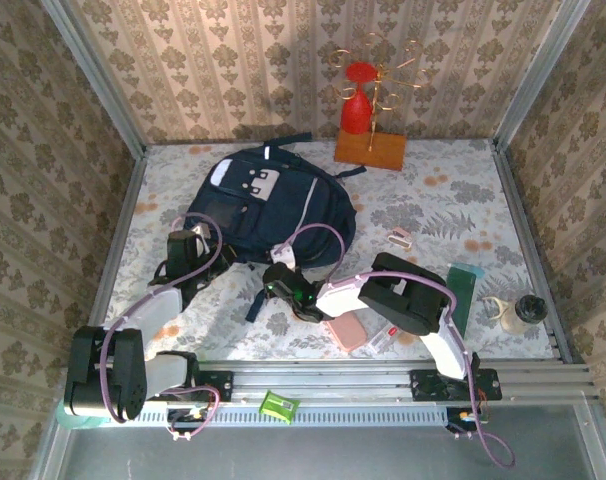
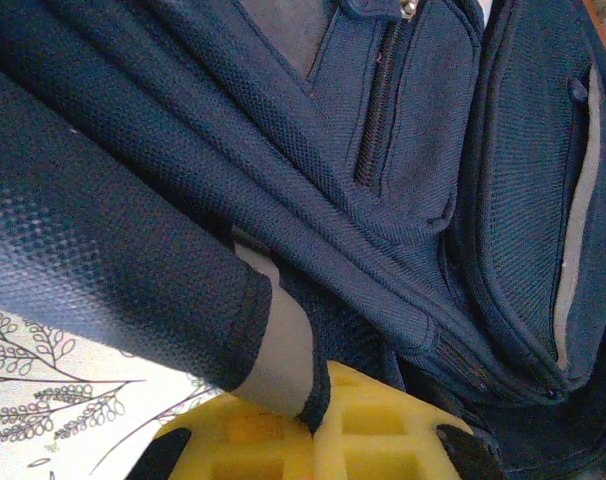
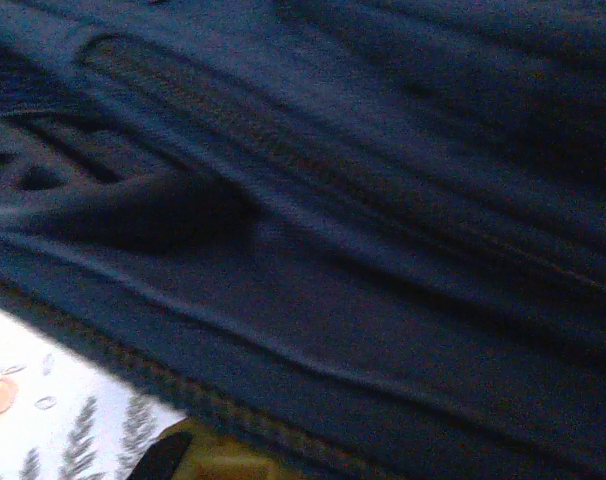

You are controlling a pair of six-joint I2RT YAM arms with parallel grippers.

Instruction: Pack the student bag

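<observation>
- The student bag [image 1: 273, 205] lies flat on the floral bench [image 1: 433, 200], left of centre and toward the back wall, its grey-white patch facing up.
- The left claw [image 1: 188, 245] sits at the bag's near-left edge. In the left wrist view its yellow halves meet around a grey-ended strap [image 2: 283, 350], clenched on it.
- The right claw [image 1: 278, 278] is at the bag's near edge. I cannot tell whether it is clenched or released, since the right wrist view is blurred navy fabric.
- A pink block [image 1: 345, 330] lies near the right arm.
- A red vase [image 1: 357, 105] stands at the back.
</observation>
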